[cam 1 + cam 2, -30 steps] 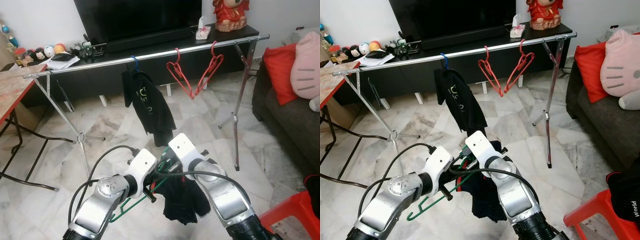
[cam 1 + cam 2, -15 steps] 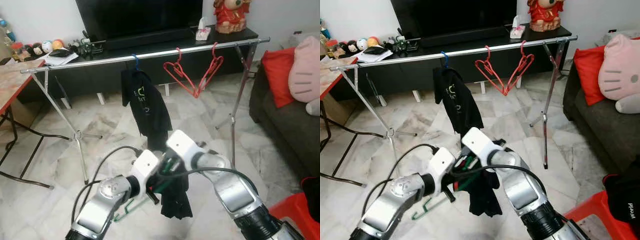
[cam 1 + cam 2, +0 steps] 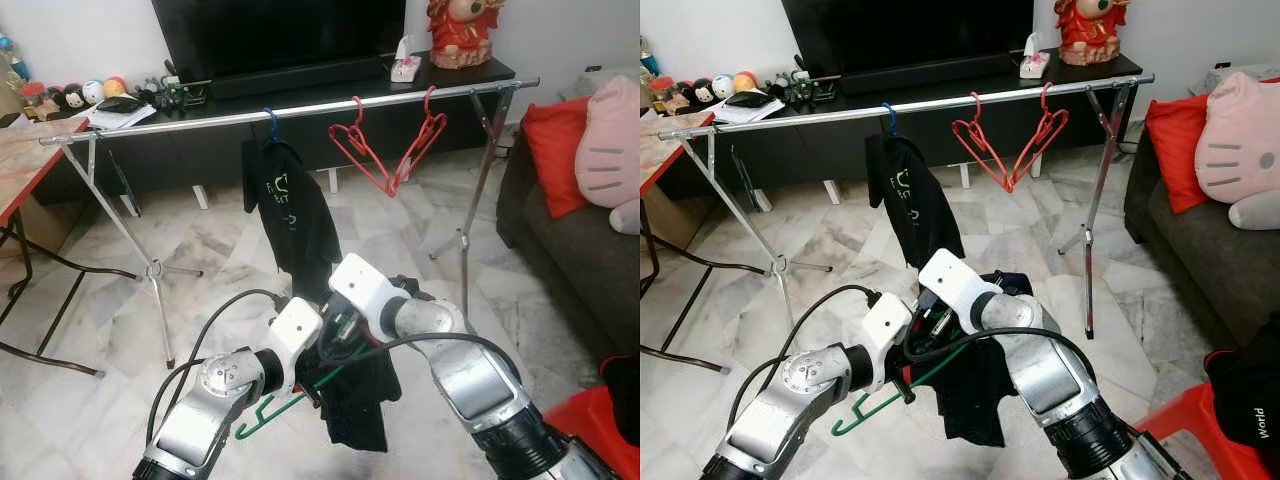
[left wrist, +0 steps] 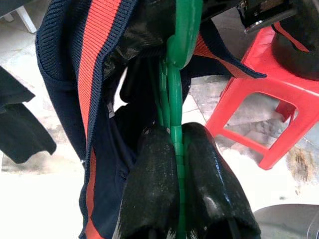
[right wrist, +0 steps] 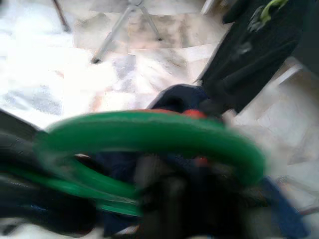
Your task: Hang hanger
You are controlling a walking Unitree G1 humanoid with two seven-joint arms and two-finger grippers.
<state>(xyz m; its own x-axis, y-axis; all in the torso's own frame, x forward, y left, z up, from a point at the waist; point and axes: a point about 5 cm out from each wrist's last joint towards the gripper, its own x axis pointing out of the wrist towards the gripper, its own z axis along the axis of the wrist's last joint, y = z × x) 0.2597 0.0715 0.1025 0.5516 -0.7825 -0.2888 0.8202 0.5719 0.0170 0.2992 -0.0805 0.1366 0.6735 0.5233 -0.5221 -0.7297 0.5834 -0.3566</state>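
Silver arms, white wrist housings, black cables, glossy black fingers (image 4: 152, 184).

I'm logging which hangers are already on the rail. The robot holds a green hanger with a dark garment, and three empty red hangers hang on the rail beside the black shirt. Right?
Not quite: two red hangers hang on the rail, not three, as the left eye view shows. The rest stands: the left gripper is shut on the green hanger carrying the dark garment, and the black shirt hangs beside the red ones.
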